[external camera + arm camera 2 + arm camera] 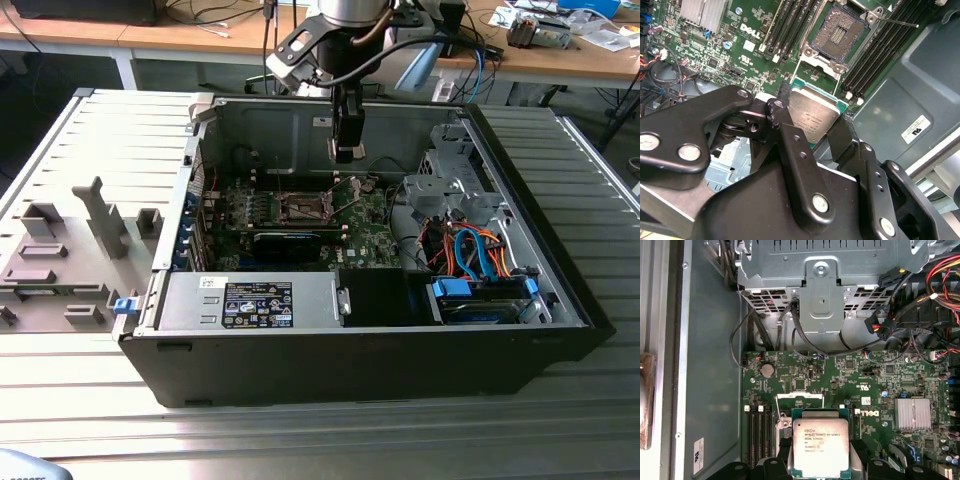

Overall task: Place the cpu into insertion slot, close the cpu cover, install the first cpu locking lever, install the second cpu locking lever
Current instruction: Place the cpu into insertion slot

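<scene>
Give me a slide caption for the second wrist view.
Claw holding the cpu over the green motherboard; the insertion slot sits empty.

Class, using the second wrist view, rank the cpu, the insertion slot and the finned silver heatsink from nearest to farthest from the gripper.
1. The cpu: held in the gripper, so nearest.
2. The insertion slot: uncovered, on the board just beyond the cpu.
3. The finned silver heatsink: farthest, off to the side past the black memory slots.
</scene>
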Available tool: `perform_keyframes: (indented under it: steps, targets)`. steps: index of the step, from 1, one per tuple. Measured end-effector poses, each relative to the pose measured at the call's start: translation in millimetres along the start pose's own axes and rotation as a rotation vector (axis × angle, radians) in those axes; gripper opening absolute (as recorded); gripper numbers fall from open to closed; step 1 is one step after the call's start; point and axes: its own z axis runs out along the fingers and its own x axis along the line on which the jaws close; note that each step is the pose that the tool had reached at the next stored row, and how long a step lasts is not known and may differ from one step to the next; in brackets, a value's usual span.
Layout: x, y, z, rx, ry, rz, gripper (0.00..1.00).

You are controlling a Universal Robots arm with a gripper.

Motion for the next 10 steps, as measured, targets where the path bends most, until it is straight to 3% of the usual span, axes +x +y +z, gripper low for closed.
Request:
perform_keyframes:
  steps: [10]
  targets:
    - [0.0,-0.1,1.4,0.0000,0.0000,0.000,0.54]
